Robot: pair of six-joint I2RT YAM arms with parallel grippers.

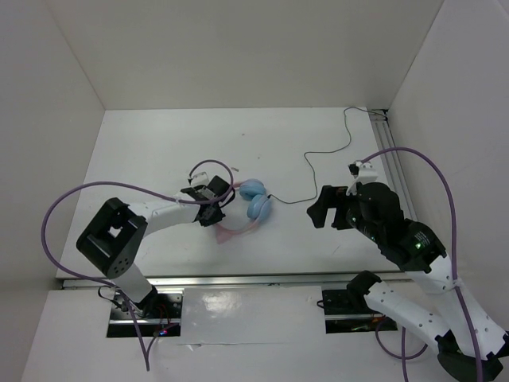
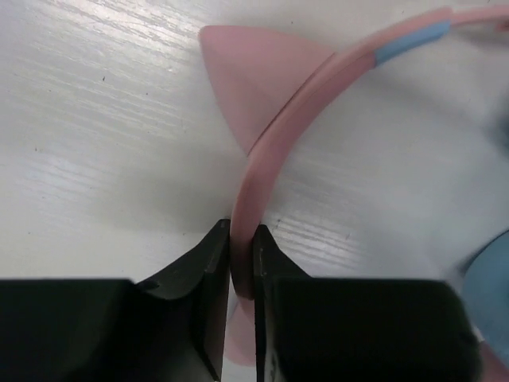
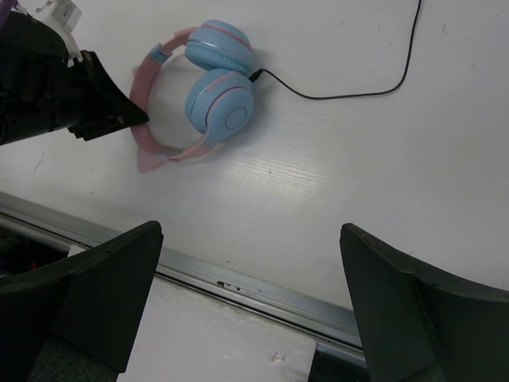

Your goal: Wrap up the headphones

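Left gripper (image 2: 241, 235) pinches the headphones (image 3: 219, 103) by their pink cat-eared headband; blue cups apparently touch; right gripper (image 3: 250, 231) gapes open.

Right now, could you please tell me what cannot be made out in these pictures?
- Left wrist view: the ear cup is blurred and cut off by the right edge. The gripped part of the headband is hidden inside the shut left pincer.
- Top view: the end of the cord, by the far rail, is too small.
- Right wrist view: the base of the right pincer is cut off below.
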